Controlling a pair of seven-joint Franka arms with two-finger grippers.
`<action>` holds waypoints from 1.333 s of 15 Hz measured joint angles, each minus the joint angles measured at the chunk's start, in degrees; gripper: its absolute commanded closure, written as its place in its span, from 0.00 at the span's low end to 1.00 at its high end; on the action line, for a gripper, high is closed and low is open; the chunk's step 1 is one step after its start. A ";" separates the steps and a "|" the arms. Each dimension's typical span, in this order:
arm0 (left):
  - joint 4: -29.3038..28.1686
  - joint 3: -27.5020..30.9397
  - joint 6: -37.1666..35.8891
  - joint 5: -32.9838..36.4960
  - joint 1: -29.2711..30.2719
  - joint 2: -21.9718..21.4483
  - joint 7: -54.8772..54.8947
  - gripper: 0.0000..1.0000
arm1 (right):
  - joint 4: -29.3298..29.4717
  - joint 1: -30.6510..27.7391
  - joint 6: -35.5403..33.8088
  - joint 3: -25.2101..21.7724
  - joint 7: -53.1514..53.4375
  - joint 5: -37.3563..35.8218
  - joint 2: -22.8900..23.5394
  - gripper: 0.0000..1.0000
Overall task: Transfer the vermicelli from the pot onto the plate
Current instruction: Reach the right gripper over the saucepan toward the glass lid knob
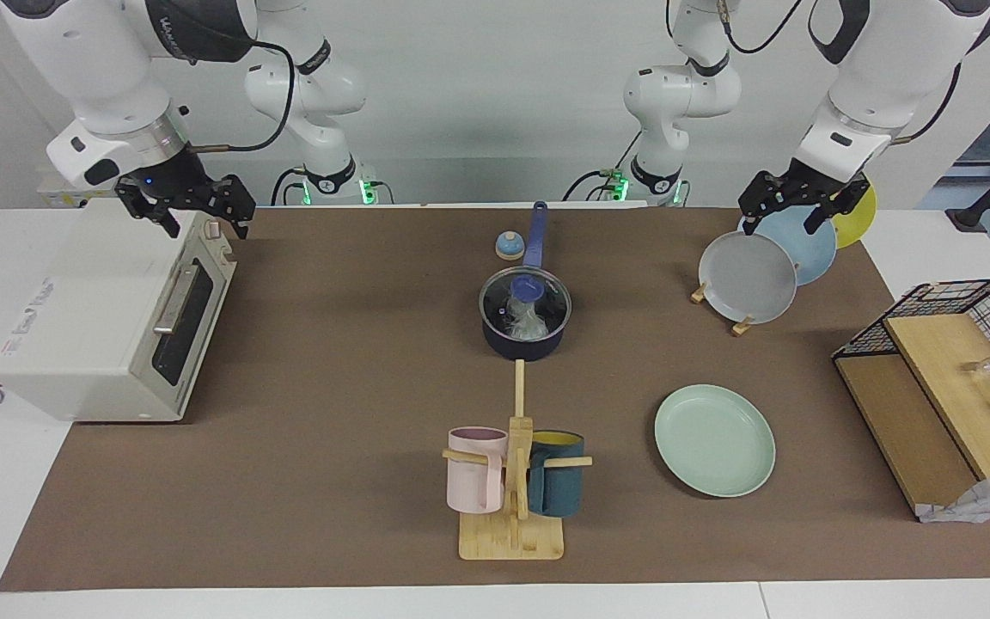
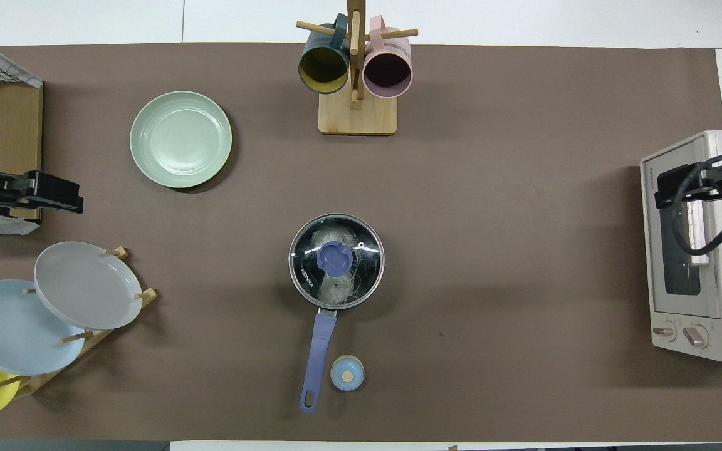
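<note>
The dark navy pot stands mid-table, its long blue handle pointing toward the robots. A glass lid with a blue knob covers it. Whitish vermicelli shows through the lid, also in the overhead view. The mint-green plate lies empty, farther from the robots than the pot, toward the left arm's end. My left gripper hangs open and empty over the plate rack. My right gripper hangs open and empty over the toaster oven.
A white toaster oven sits at the right arm's end. A wooden mug tree holds a pink mug and a teal mug. A rack holds grey, light blue and yellow plates. A small blue knob-like object lies beside the handle. A wire shelf stands at the left arm's end.
</note>
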 measured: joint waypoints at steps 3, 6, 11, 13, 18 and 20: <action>0.00 0.00 0.00 0.00 0.00 0.00 0.00 0.00 | 0.00 0.00 0.00 0.00 0.00 0.00 -0.02 0.00; 0.00 0.00 0.00 0.00 0.00 0.00 0.00 0.00 | 0.00 0.00 0.00 0.01 0.00 0.01 -0.02 0.00; 0.00 0.00 0.00 0.00 0.00 0.00 0.00 0.00 | 0.00 -0.03 0.00 0.06 0.00 0.10 -0.09 0.00; 0.00 0.00 0.00 0.00 0.00 0.00 0.00 0.00 | 0.00 -0.26 0.00 -0.07 -0.04 0.10 -0.20 0.00; 0.00 0.00 0.00 0.00 0.00 0.00 0.00 0.00 | -0.11 2.05 3.73 0.16 0.35 1.83 -0.37 0.00; 0.00 0.00 -0.02 0.00 0.00 0.00 0.00 0.00 | -0.11 5.98 4.29 0.28 4.91 2.24 -0.36 0.00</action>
